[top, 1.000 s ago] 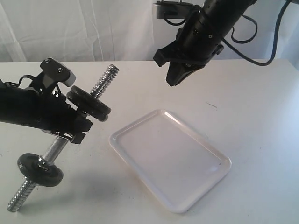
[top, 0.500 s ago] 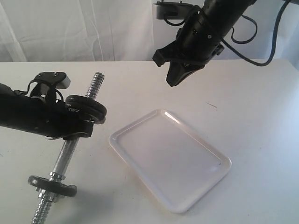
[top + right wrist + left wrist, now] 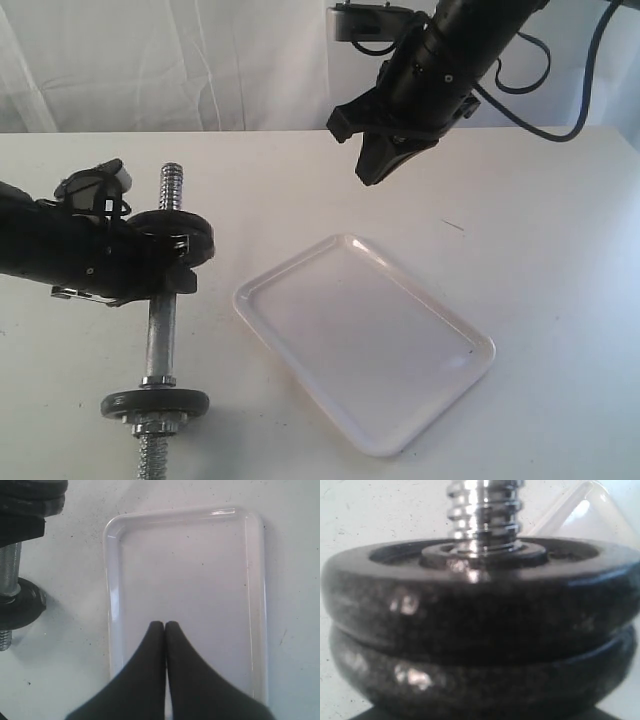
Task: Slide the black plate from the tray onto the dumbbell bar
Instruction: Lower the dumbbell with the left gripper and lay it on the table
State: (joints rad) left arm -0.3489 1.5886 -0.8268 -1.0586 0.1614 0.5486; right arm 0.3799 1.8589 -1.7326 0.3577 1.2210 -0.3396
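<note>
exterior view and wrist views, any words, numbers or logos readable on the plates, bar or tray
None readable: no words, numbers or brand marks show on the black plates, the dumbbell bar or the tray.
The plates' rims show only glare spots.

lab setup, white table (image 3: 560, 200), draped backdrop (image 3: 150, 60)

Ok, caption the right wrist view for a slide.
Shut black fingers hover above the glossy white rectangular tray, beside the shiny chrome dumbbell bar carrying round black plates.
</note>
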